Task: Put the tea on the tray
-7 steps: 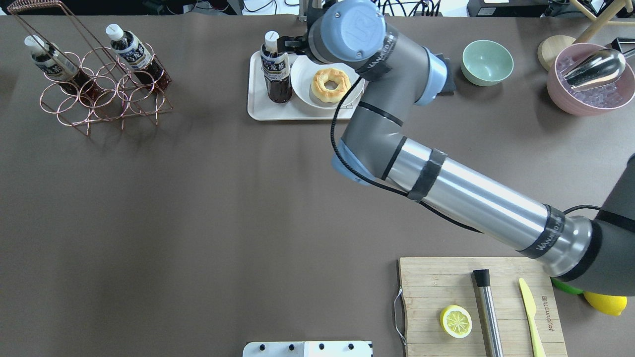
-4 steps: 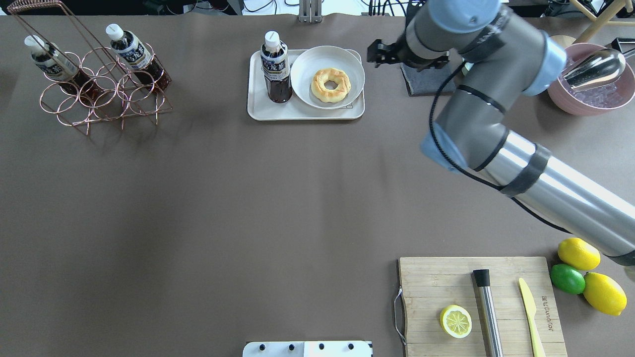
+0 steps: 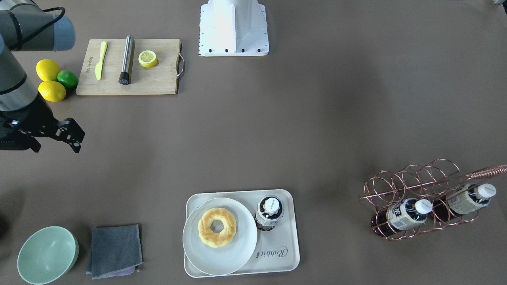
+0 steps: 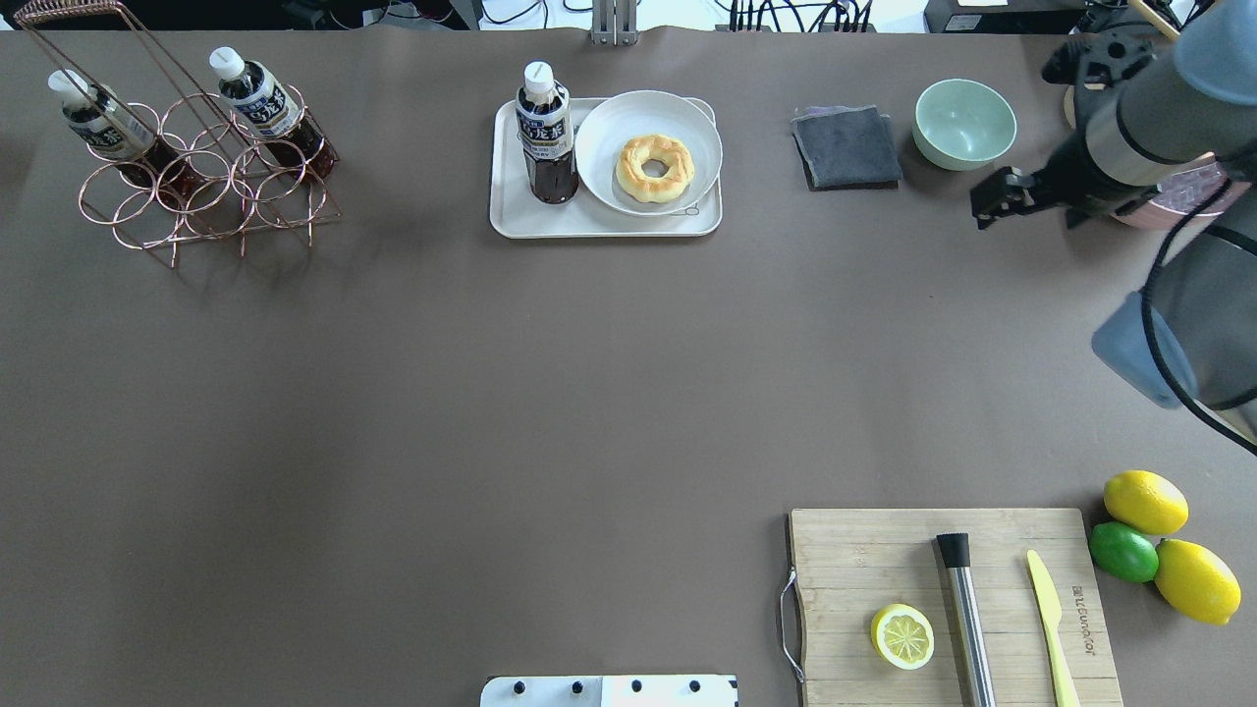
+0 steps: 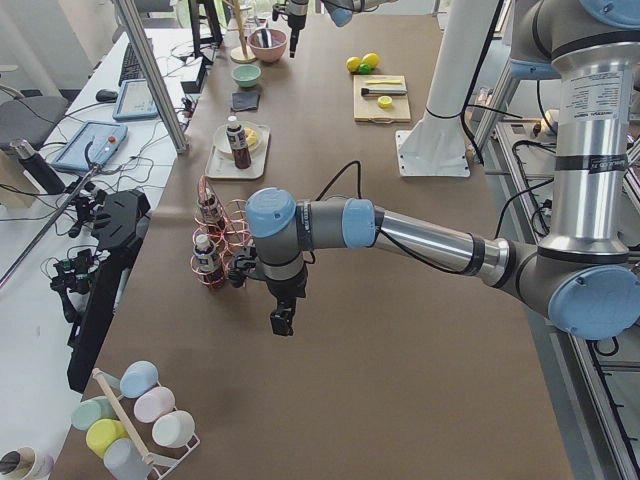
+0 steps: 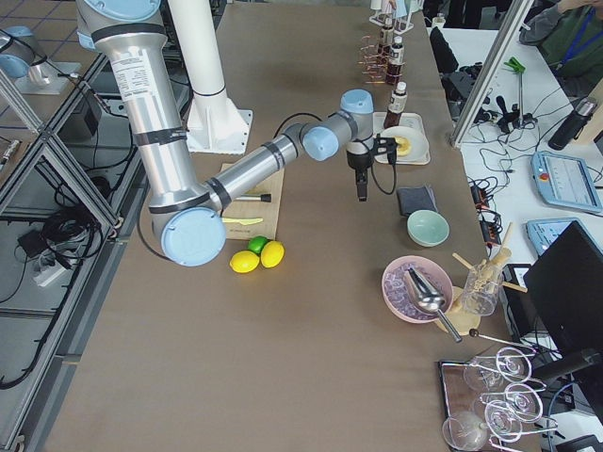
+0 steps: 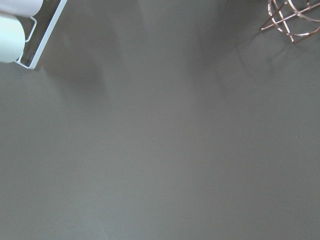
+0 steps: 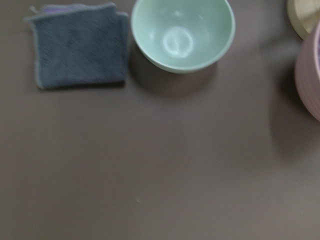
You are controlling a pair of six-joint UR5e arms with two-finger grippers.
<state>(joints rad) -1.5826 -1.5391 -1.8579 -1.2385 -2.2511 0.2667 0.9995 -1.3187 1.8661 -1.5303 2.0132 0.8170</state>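
Brown paper covered the long table [image 4: 550, 393]. From the camera above, the tea [image 4: 546, 128] stood straight up on the tray [image 4: 601, 225], at 9 o'clock from the white plate [image 4: 601, 147] with the doughnut [image 4: 654, 168] (two more bottles just like it sat in the copper rack [image 4: 196, 211], way off at 9 o'clock). Nothing was touching the tea.

The right gripper [image 3: 56, 149] hung well apart from the tray, out at 3 o'clock from it and at about 4 o'clock from the green bowl [image 4: 965, 123]. Its two fingers looked spread apart, with nothing between them. The left gripper [image 5: 282, 322] pointed down near the rack. It showed only from the side camera, so I could not tell if it was spread or pressed together.

I think the putting-down step was finished, because the bottle was on the tray and let go. The next move, I guess, was only to bring the right arm home, high enough to miss the green bowl and the pink bowl [image 6: 415, 317] beside it.
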